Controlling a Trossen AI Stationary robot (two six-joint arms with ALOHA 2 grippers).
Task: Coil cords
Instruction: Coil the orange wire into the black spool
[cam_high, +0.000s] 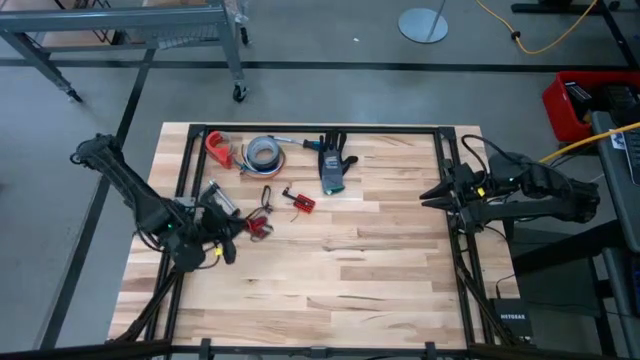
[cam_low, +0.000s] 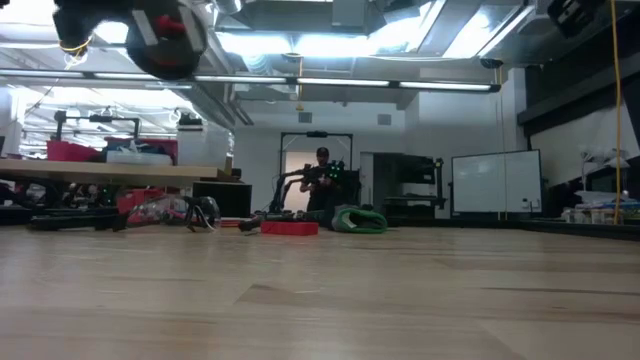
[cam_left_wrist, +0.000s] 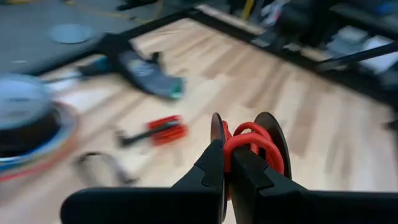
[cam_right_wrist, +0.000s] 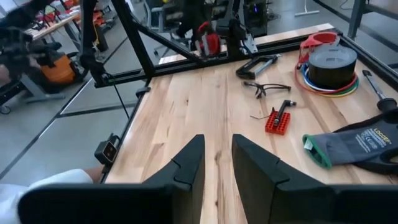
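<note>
My left gripper (cam_high: 252, 229) hangs above the table's left part, shut on a small coil of red cord (cam_left_wrist: 251, 140); the low view shows it high up (cam_low: 165, 35). A red-and-black connector piece (cam_high: 300, 201) and a pair of thin black-framed glasses lie flat on the wood just beyond it, also seen as the connector (cam_right_wrist: 278, 119) in the right wrist view. My right gripper (cam_right_wrist: 217, 158) waits at the table's right edge (cam_high: 432, 196), open, with nothing between its fingers. My left gripper pinches the red cord's coiled loops (cam_left_wrist: 239, 144) between its two fingers. Several turns of the cord bulge out past the fingertips (cam_left_wrist: 271, 127). The coil is lifted clear of the table.
Along the far edge lie a grey tape roll (cam_high: 262, 152) on coloured rings, a red clamp (cam_high: 218, 147), a small tool (cam_high: 300, 143) and a grey-and-green glove (cam_high: 335, 166). A black frame (cam_high: 320, 129) borders the table. Bare wood fills the near half (cam_high: 340, 280).
</note>
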